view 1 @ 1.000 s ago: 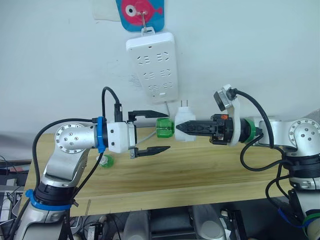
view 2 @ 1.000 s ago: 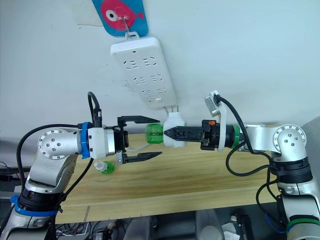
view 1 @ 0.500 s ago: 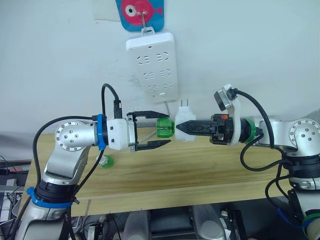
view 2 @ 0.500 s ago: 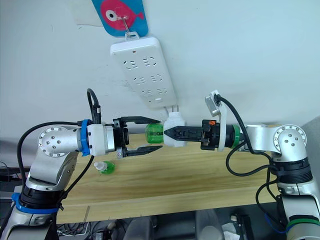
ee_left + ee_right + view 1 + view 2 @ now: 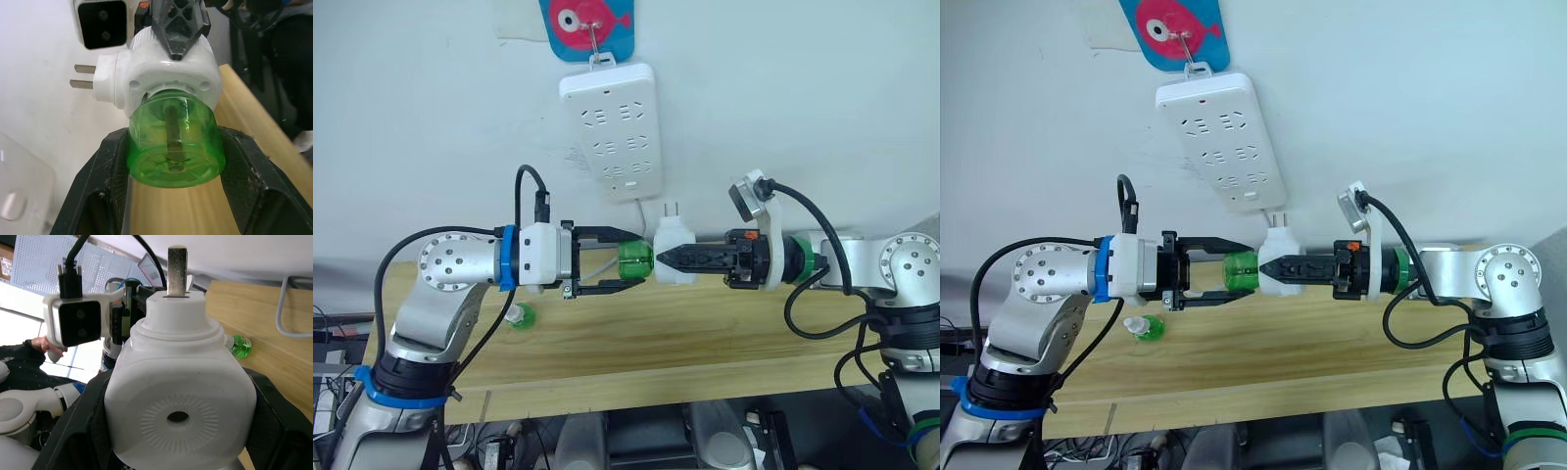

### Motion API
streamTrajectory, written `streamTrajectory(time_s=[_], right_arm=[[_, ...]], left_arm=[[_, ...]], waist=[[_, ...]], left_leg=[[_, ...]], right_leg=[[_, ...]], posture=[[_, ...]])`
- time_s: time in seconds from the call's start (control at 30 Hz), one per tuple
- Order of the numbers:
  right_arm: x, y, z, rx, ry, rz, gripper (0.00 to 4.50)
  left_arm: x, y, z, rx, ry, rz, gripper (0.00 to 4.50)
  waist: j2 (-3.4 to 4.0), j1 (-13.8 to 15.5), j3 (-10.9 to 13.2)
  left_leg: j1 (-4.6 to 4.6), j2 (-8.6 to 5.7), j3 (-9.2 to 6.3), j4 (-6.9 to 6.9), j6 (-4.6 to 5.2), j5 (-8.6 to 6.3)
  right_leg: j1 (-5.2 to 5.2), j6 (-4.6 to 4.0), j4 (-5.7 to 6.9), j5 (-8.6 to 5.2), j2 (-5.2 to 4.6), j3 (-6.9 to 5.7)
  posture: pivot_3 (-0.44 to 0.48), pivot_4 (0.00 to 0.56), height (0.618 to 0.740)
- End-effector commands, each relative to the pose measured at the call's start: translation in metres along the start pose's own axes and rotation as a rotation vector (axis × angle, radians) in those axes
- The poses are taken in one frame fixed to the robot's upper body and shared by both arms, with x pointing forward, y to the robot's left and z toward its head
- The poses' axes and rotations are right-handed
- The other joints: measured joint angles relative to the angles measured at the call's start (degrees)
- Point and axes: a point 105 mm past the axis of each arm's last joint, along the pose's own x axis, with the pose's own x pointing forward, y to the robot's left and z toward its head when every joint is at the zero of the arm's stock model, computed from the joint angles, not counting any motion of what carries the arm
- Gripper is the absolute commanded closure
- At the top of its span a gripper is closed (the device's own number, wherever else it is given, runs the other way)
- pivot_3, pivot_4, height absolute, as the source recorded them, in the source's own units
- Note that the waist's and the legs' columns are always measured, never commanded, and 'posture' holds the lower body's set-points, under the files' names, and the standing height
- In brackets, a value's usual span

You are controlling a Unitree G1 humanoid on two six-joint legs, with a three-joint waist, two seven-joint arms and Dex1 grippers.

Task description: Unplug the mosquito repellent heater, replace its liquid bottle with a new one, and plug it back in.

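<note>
The white mosquito repellent heater hangs in the air below the power strip, prongs up, with my right gripper shut on its body. Its liquid bottle, translucent green with a dark wick inside, still sits screwed into the heater's left end. My left gripper is shut on this bottle, its black fingers pressing both sides. The new one, a small green bottle with a white cap, lies on the table under my left arm.
A white multi-socket power strip hangs on the wall from a fish-shaped hook, its cord trailing down behind the heater. The wooden table runs beneath both arms. A person's hand shows far off.
My left gripper has shut its fingers onto the green bottle. The right gripper and heater have dipped slightly.
</note>
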Motion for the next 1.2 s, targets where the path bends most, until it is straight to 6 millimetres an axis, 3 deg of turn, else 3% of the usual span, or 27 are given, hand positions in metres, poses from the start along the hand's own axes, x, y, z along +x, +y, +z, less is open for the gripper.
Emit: streamTrajectory(time_s=[0.03, 0.3, 0.6, 0.87, 1.2], right_arm=[[-0.005, 0.009, 0.001, -0.037, 0.008, 0.011, 1.51], [-0.006, 0.010, -0.006, -0.054, 0.045, -0.010, 1.51], [-0.006, 0.014, -0.011, -0.074, 0.070, -0.002, 1.51], [-0.005, 0.017, -0.016, -0.084, 0.091, 0.009, 1.51], [-0.005, 0.024, -0.018, -0.103, 0.117, 0.036, 1.51]], left_arm=[[-0.003, -0.009, 0.009, -0.030, -0.013, -0.055, 2.25], [-0.006, -0.017, 0.012, -0.195, 0.007, -0.090, 2.25], [-0.011, -0.013, 0.027, -0.497, -0.038, -0.101, 2.25], [-0.014, -0.021, 0.041, -0.734, -0.056, -0.196, 2.25], [-0.016, -0.023, 0.054, -0.949, -0.072, -0.278, 2.25]], waist=[[0.02, 0.0, 0.0], [0.02, 0.0, 0.1], [0.02, 0.0, 0.2], [0.00, 0.0, 0.3], [0.00, 0.0, 0.4]], left_leg=[[0.00, 0.00, 0.00, 0.00, 0.00, 0.00], [0.00, 0.00, -0.02, 0.00, 0.01, -0.01], [0.00, 0.02, -0.04, 0.00, 0.01, -0.01], [0.01, 0.03, -0.03, -0.01, 0.00, 0.00], [0.01, 0.02, -0.01, -0.01, 0.00, 0.00]], right_leg=[[0.00, 0.00, 0.00, 0.00, 0.00, 0.00], [0.00, 0.00, -0.02, 0.00, 0.00, -0.01], [0.00, 0.00, -0.04, 0.00, 0.00, -0.01], [-0.01, 0.00, -0.06, 0.00, 0.00, -0.02], [-0.02, 0.00, -0.07, 0.00, 0.01, -0.02]], posture=[[-0.213, 0.339, 0.740], [-0.209, 0.342, 0.740], [-0.205, 0.342, 0.740], [-0.208, 0.346, 0.740], [-0.208, 0.350, 0.740]])
